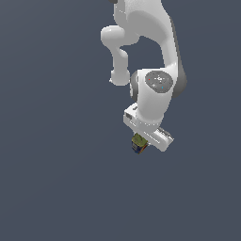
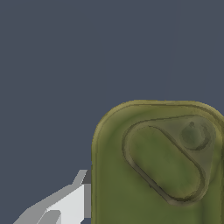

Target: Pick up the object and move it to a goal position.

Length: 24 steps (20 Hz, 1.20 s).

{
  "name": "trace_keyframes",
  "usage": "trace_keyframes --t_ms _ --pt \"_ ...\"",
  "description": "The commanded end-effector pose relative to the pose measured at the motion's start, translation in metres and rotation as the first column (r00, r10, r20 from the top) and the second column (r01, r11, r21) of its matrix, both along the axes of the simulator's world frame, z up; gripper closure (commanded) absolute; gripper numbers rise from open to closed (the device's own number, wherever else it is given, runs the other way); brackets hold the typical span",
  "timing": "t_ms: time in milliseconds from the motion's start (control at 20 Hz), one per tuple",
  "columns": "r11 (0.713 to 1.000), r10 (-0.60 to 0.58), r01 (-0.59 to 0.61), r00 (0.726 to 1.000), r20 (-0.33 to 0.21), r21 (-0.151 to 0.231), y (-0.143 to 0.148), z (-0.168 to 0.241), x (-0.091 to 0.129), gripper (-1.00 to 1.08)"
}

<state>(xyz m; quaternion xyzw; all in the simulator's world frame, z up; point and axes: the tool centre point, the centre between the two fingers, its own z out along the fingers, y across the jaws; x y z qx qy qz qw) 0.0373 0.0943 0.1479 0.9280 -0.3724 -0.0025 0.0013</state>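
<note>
The object (image 1: 138, 140) is a small tin can with an olive-green top and a blue side label. In the exterior view it peeks out from under the white hand of my gripper (image 1: 140, 145), whose fingers are hidden behind the hand. The wrist view shows the object's green top (image 2: 162, 166), with its oval pull-tab relief, very close and filling much of the picture. One light grey finger (image 2: 70, 203) lies flat against the can's side; the other finger is outside the picture. My gripper (image 2: 159, 212) is shut on the object.
A plain dark grey-blue surface fills the background in both views. The white arm (image 1: 155, 89) reaches in from the top of the exterior view. No other objects show.
</note>
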Motion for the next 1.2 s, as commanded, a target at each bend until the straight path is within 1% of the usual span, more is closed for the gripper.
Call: trace_keyframes --t_ms 0,700,950,1150 --pt "1.0 0.0 0.0 1.0 0.005 0.001 0.003 0.031 0.001 1.08" --pt "1.0 -0.001 0.001 1.0 0.006 0.0 0.02 0.195 -0.001 1.08" --pt "1.0 -0.001 0.001 1.0 0.006 0.0 0.026 0.246 0.0 1.08" --pt "1.0 -0.001 0.001 1.0 0.006 0.0 0.03 0.279 0.001 1.08"
